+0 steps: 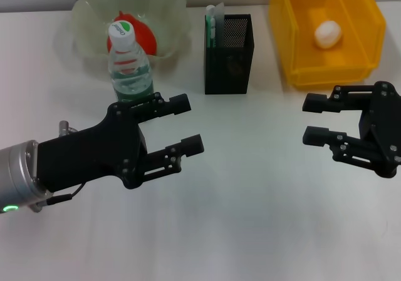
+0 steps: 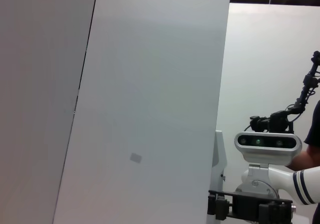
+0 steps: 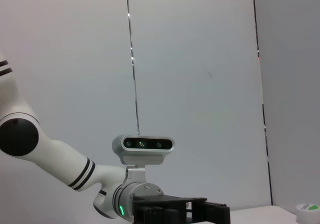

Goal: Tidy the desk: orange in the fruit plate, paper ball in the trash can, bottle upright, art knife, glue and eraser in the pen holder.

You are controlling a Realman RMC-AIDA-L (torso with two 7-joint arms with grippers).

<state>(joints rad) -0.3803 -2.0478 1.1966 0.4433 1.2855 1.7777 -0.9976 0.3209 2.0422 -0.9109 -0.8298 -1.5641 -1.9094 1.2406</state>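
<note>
Showing 1 bottle (image 1: pixel 131 62), 1 orange (image 1: pixel 145 35), 2 open hands: left hand (image 1: pixel 183 124), right hand (image 1: pixel 315 118).

Translucent ribbed plastic fruit plate (image 1: pixel 164 9), clear glossy plastic bottle (image 1: pixel 130 68), black perforated metal mesh pen holder (image 1: pixel 229 54), glossy yellow plastic trash can (image 1: pixel 289 37), crumpled white paper ball (image 1: pixel 328 34), matt black grippers, smooth white table (image 1: pixel 250 206).

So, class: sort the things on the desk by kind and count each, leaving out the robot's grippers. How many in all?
Containers: 3, the fruit plate, pen holder, trash can
Bottles: 1, bottle
Fruit: 1, orange
Paper balls: 1, paper ball
Total: 6
</note>
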